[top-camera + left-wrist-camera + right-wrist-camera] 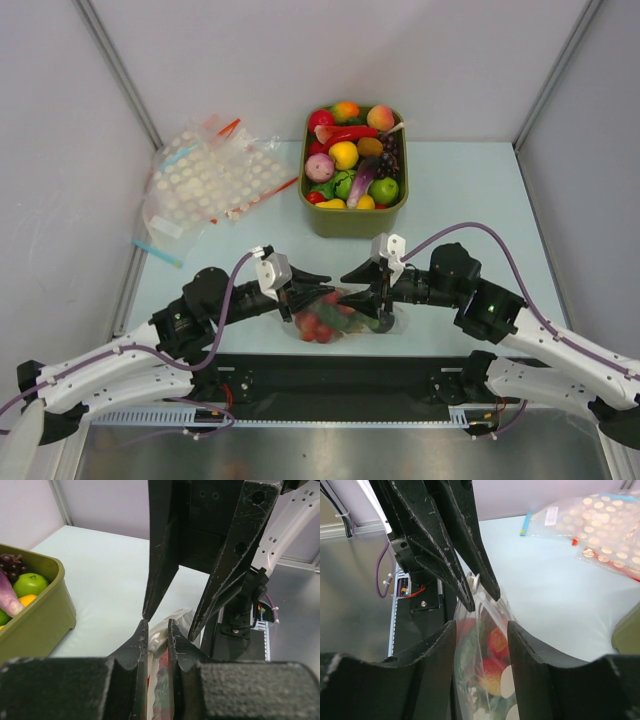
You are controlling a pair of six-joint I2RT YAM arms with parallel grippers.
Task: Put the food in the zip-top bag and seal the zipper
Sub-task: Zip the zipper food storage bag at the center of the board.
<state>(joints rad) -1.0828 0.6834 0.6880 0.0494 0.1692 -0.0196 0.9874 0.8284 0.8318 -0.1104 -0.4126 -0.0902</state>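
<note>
Two robot arms met over one zip-top bag [338, 316] at the near edge of the pale table [470, 200], directly in front of a single olive-green tub [352, 223]. The left gripper [318, 287] was pinched closed on the bag's top, where the whitish zipper [159, 638] bunched up between its two fingers; whether that strip was sealed could not be told. The right gripper [356, 285] stood with its two fingers spread, the clear plastic passing between them without being clamped. The food [316, 324] already sat inside the bag: at least three red pieces and something green, with an exact total impossible to count through the crinkled film. The tub held about fourteen more toy pieces, among them one green apple [384, 190], one purple eggplant [362, 183], one yellow lemon [343, 154] and one bunch of dark grapes [388, 160]. At far left lay one heap of dotted bags [215, 180] with red and blue strips, their number unclear.
</note>
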